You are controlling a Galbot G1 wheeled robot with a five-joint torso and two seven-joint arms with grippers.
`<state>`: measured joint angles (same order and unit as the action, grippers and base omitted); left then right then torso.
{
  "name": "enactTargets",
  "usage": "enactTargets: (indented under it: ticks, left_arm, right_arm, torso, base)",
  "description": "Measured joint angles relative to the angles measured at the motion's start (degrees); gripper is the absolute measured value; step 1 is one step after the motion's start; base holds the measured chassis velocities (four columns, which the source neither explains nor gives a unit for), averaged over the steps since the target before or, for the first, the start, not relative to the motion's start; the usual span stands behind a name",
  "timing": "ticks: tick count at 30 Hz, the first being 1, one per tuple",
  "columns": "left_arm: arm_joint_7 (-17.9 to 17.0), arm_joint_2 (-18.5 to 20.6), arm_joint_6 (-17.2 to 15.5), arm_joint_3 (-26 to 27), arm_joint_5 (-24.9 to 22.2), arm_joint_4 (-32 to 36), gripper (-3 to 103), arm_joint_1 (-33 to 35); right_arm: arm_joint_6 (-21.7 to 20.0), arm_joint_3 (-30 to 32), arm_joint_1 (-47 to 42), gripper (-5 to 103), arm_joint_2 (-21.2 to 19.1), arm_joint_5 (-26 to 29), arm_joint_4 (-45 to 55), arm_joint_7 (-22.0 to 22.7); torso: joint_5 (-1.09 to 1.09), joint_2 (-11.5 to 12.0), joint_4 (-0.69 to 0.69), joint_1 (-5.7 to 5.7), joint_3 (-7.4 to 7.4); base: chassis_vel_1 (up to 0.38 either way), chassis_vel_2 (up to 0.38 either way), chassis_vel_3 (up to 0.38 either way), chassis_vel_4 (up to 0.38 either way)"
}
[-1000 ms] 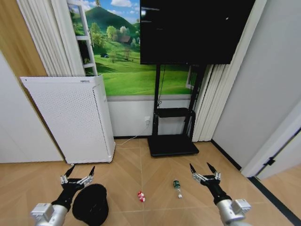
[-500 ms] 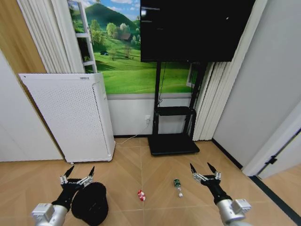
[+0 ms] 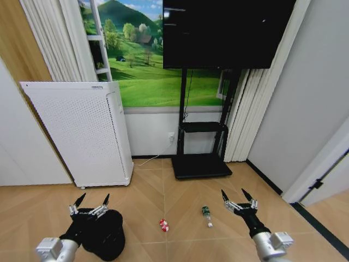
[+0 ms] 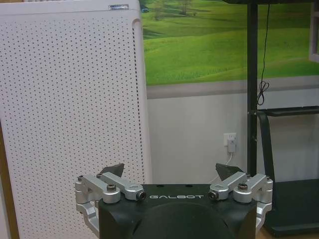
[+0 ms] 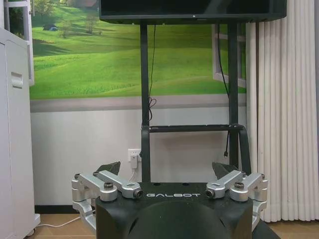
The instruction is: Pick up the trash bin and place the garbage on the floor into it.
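Observation:
The trash bin (image 3: 105, 234), small, black and round, stands on the wooden floor at the lower left. My left gripper (image 3: 88, 204) hovers open just above its far-left rim, fingers spread and empty (image 4: 169, 172). Two pieces of garbage lie on the floor between my arms: a crumpled red-and-white wrapper (image 3: 163, 225) and a small green bottle (image 3: 206, 214) with a white end. My right gripper (image 3: 236, 198) is open and empty to the right of the bottle, held above the floor (image 5: 166, 169).
A tall white perforated appliance (image 3: 82, 134) stands against the wall at the left. A black TV stand (image 3: 199, 166) with a screen (image 3: 223, 33) is ahead in the middle. Curtains (image 3: 248, 109) and a grey wall close the right side.
The whole picture has shifted slightly, so the camera has moved. The bin still sits below my left gripper. Both grippers stay open.

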<state>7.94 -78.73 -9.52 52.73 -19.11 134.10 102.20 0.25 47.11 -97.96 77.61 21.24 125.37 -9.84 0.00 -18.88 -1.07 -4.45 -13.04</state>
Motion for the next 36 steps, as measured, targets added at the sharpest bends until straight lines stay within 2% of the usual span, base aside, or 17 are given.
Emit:
enactTargets:
  ticks: [14,24,36]
  left_arm:
    - [0.75,0.14,0.46,1.00,-1.39,0.46,100,-0.07]
    - [0.50,1.94,0.18,1.37,-2.62,-0.26,100,-0.66]
    - [0.06,0.97,0.02,1.70,-1.40,-1.73,100,-1.06]
  right_arm:
    - [-0.26,0.30,-1.28,100,0.62,-0.02,1.60,1.56]
    - [-0.27,0.93,-1.27,100,1.92,0.31,1.54,1.82]
    - [-0.32,1.22,0.55,100,0.51,3.35,-0.30,1.81]
  torso:
    - [0.00,3.12,0.00,0.99,2.14]
    - [0.00,5.53,-0.01,1.70,3.83]
    - [0.00,8.45,0.00,2.49,5.96]
  base:
    - [0.000,0.000,0.000,0.000]
    - [0.000,0.000,0.000,0.000]
    - [0.000,0.000,0.000,0.000]
